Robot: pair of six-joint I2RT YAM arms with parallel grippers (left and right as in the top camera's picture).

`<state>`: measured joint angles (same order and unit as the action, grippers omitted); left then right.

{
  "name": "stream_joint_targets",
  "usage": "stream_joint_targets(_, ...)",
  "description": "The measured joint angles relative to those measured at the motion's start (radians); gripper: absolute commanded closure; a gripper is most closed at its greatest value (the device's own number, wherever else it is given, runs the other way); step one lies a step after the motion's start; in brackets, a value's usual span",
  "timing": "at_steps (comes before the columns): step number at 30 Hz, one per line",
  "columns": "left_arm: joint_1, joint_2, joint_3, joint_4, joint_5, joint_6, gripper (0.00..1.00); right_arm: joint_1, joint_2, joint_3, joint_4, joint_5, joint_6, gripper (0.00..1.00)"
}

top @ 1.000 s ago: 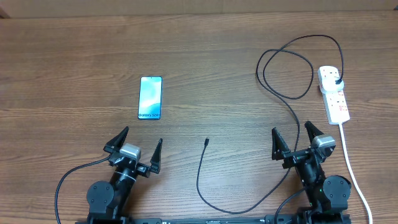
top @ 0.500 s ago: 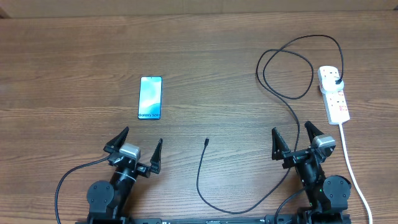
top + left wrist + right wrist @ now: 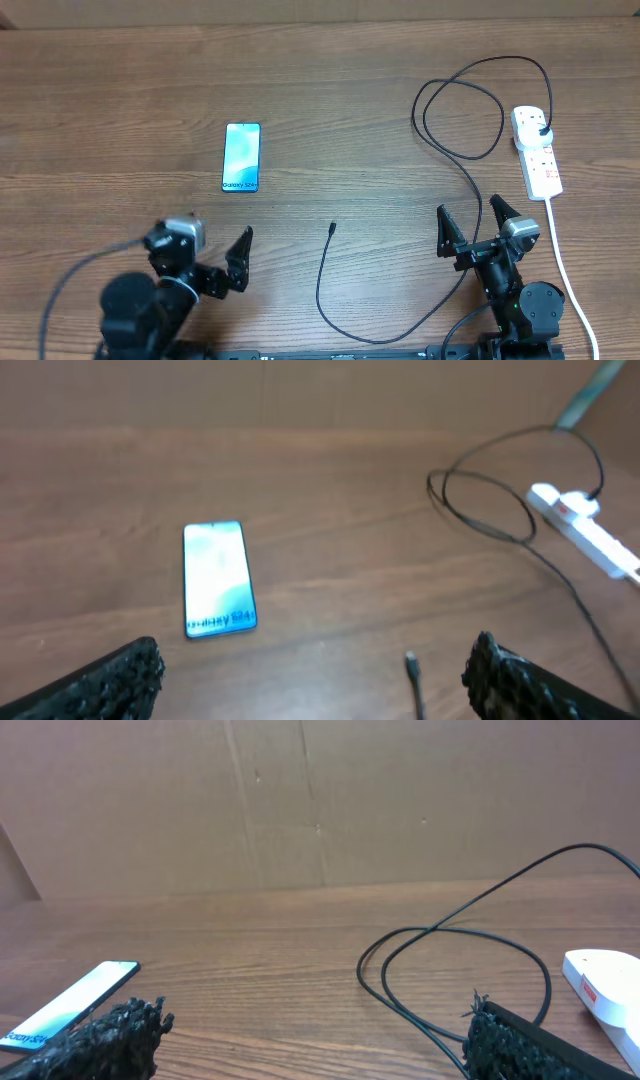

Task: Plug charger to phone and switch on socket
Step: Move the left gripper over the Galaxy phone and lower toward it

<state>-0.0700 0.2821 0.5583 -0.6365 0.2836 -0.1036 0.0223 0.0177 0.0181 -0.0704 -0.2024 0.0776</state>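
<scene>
Phone (image 3: 242, 157) flat on table (image 3: 120, 90), screen up; charger (image 3: 320, 280) tip loose, well apart from it, its plug in socket (image 3: 537, 152) at right. Left gripper (image 3: 205, 255) and right gripper (image 3: 472, 222): jaws wide, empty. Left wrist: phone (image 3: 218, 592) ahead. Right wrist: socket (image 3: 605, 982) at right edge.

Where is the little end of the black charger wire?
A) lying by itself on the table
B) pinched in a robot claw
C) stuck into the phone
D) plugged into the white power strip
A: the small plug tip of the charger lies loose on the bare table, well apart from the phone.
</scene>
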Motion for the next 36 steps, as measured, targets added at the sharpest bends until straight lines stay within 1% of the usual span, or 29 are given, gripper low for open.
stream_joint_targets(1,0.0,0.089,0.102,-0.049,0.0,-0.002,0.0,0.0,0.0,0.0,0.0,0.0,0.0,0.0)
stream_joint_targets(3,0.0,0.208,0.237,-0.165,0.002,-0.003,0.01,0.0,0.001,0.0,-0.001,0.0,0.0,0.0)
stream_joint_targets(7,0.0,0.472,0.525,-0.333,0.043,0.003,0.0,0.0,0.001,0.0,0.0,0.0,0.0,0.0)
stream_joint_targets(14,0.0,0.871,0.941,-0.6,0.102,0.051,0.0,0.0,0.001,0.0,0.0,0.0,0.0,0.0)
stream_joint_targets(16,0.0,0.963,1.026,-0.635,0.106,0.055,0.0,0.0,0.001,0.0,-0.001,0.0,0.001,0.0)
stream_joint_targets(18,0.0,1.056,1.087,-0.634,0.108,0.055,0.0,0.0,0.001,0.0,-0.001,0.0,0.001,0.0)
stream_joint_targets(23,0.0,1.213,1.111,-0.581,0.114,0.055,0.01,0.0,0.001,0.0,0.0,0.0,0.0,0.0)
stream_joint_targets(24,0.0,1.249,1.112,-0.581,0.12,0.055,0.18,0.0,0.001,0.0,-0.002,0.0,0.0,0.0)
stream_joint_targets(25,0.0,1.289,1.112,-0.583,0.128,0.052,0.44,0.0,0.001,0.0,-0.001,0.0,0.001,0.0)
stream_joint_targets(26,0.0,1.319,1.111,-0.584,0.134,0.053,0.75,0.0,0.001,0.0,-0.001,0.0,0.0,0.0)
stream_joint_targets(27,0.0,1.352,1.111,-0.587,0.14,0.055,0.94,0.0,0.001,0.0,0.0,0.0,0.001,0.0)
stream_joint_targets(28,0.0,1.384,1.111,-0.592,0.146,0.055,0.96,0.0,0.001,0.0,-0.001,0.0,0.0,0.0)
stream_joint_targets(33,0.0,1.513,1.111,-0.629,0.159,0.051,0.96,0.0,0.001,0.0,-0.001,0.0,0.0,0.0)
stream_joint_targets(36,0.0,1.575,1.111,-0.623,0.159,0.05,0.96,0.0,0.001,0.0,0.0,0.0,0.0,0.0)
